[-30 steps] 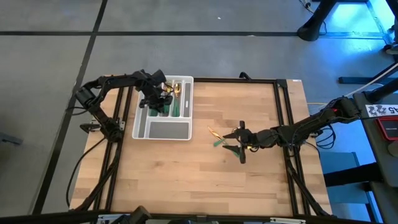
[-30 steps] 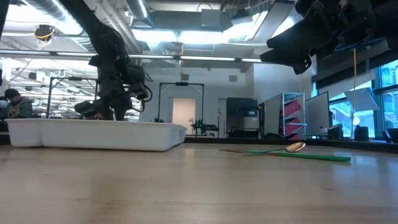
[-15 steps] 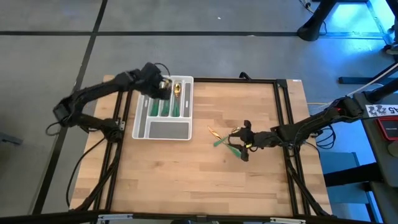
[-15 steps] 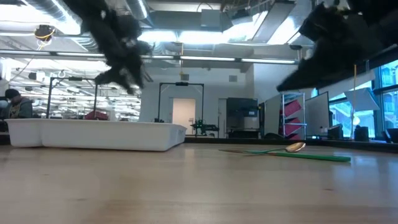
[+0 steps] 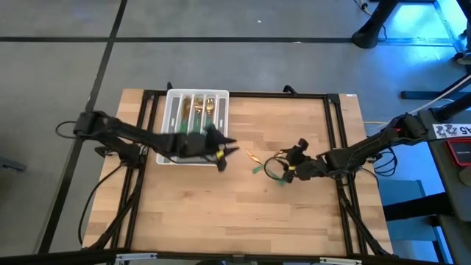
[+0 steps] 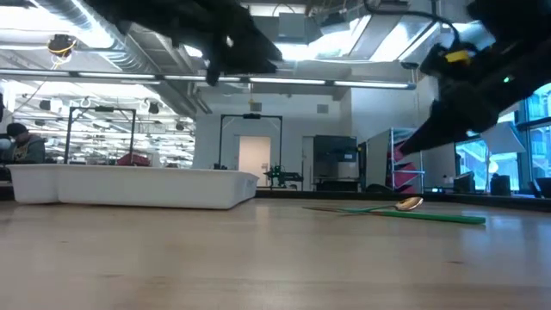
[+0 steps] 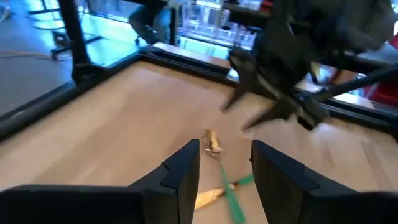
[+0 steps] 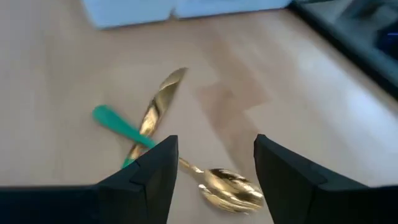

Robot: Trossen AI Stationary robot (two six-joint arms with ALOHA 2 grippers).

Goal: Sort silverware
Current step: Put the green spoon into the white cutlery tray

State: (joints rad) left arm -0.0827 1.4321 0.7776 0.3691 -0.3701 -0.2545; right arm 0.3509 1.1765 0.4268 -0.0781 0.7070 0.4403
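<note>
Bare wood surrounds crossed silverware (image 5: 259, 163); both grippers (image 5: 223, 149) (image 5: 294, 154) seemingly open, empty.

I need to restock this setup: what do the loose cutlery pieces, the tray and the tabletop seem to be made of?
Spoon and knife: mirror-bright gold heads suggest polished or plated metal; the matte green handles look like plastic or a coating. Tray: smooth, opaque white with rounded edges, likely moulded plastic. Tabletop: pale joined strips with visible grain, probably sealed butcher-block wood.
</note>
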